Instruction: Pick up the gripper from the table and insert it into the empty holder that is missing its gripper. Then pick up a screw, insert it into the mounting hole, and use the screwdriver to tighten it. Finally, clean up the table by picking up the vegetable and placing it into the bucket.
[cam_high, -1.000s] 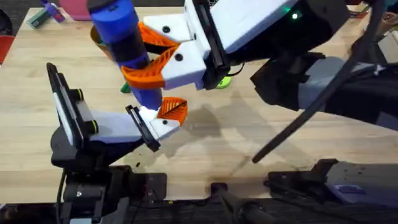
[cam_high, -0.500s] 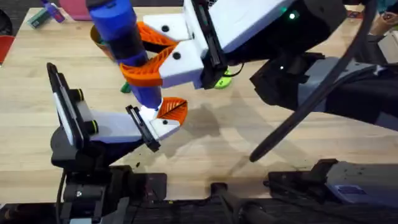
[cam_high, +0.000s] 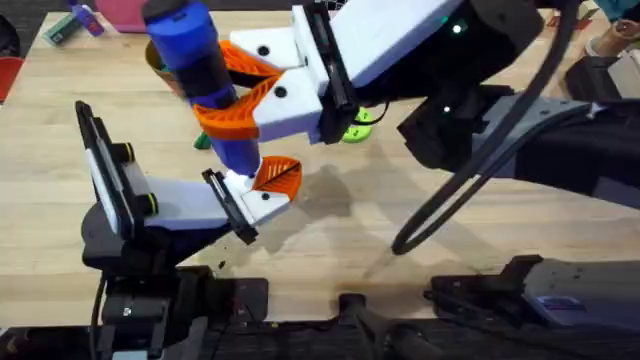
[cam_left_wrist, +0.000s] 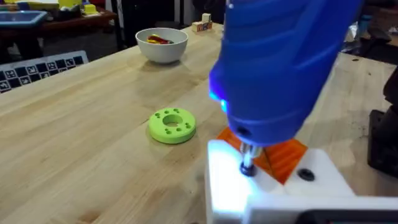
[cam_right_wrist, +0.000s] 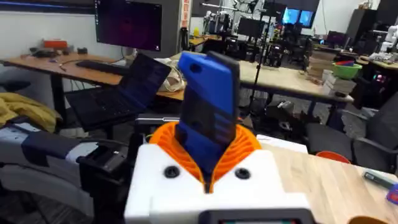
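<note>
My right gripper (cam_high: 218, 90) reaches across from the right and is shut on the blue screwdriver (cam_high: 205, 75), its orange pads (cam_right_wrist: 245, 146) on either side of the handle (cam_right_wrist: 208, 106). The screwdriver stands upright with its lit bit (cam_left_wrist: 247, 160) pressed down onto the white gripper piece (cam_left_wrist: 273, 186), which carries an orange ribbed pad (cam_left_wrist: 283, 155). That piece sits at the end of my left arm's gripper (cam_high: 262, 188). Any screw under the bit is hidden. I cannot tell which thing is the vegetable or the bucket.
A lime-green disc (cam_left_wrist: 172, 125) lies on the wooden table (cam_high: 480, 230) beyond the screwdriver, partly hidden under the right arm (cam_high: 357, 128). Farther off stands a white bowl (cam_left_wrist: 161, 43) holding something red and yellow. A small green thing (cam_high: 202, 141) peeks out beside the screwdriver.
The right arm's body and its cable have shifted slightly left. The screwdriver stays upright on the same spot of the white piece.
</note>
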